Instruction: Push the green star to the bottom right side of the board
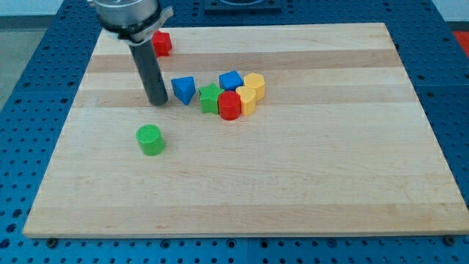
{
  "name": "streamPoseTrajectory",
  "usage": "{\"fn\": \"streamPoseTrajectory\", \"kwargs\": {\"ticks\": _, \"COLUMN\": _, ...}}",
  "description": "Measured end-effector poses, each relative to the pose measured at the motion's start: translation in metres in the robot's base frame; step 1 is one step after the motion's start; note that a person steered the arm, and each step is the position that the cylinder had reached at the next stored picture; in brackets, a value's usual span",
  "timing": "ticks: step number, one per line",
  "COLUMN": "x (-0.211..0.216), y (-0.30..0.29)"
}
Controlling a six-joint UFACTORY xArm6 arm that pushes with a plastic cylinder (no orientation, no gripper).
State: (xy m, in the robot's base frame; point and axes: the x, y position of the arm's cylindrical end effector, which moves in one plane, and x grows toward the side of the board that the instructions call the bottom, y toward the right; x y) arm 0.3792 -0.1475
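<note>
The green star (209, 97) lies near the board's middle, in a tight cluster. A red block (229, 105) touches its right side, a blue block (230, 80) sits just above right, and two yellow blocks (250, 92) lie further right. A blue triangle (184, 89) sits just left of the star. My tip (157, 102) rests on the board left of the blue triangle, a short gap away. The star is about two block widths to the right of my tip.
A green cylinder (150, 139) stands below my tip, toward the view's bottom left. A red block (162, 42) sits near the top edge, partly behind the rod. The wooden board (330, 183) lies on a blue perforated table.
</note>
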Motion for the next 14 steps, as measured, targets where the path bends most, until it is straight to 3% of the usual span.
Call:
{"fn": "streamPoseTrajectory", "kwargs": {"ticks": 1, "x": -0.038, "y": 0.021}}
{"fn": "streamPoseTrajectory", "kwargs": {"ticks": 3, "x": -0.037, "y": 0.015}}
{"fn": "streamPoseTrajectory", "kwargs": {"ticks": 4, "x": -0.041, "y": 0.049}}
{"fn": "streamPoseTrajectory", "kwargs": {"ticks": 5, "x": -0.029, "y": 0.086}}
{"fn": "streamPoseTrajectory", "kwargs": {"ticks": 7, "x": 0.025, "y": 0.086}}
{"fn": "streamPoseTrajectory", "kwargs": {"ticks": 9, "x": 0.034, "y": 0.109}}
{"fn": "streamPoseTrajectory", "kwargs": {"ticks": 11, "x": 0.101, "y": 0.057}}
{"fn": "streamPoseTrajectory", "kwargs": {"ticks": 13, "x": 0.115, "y": 0.127}}
{"fn": "streamPoseTrajectory", "kwargs": {"ticks": 14, "x": 0.151, "y": 0.120}}
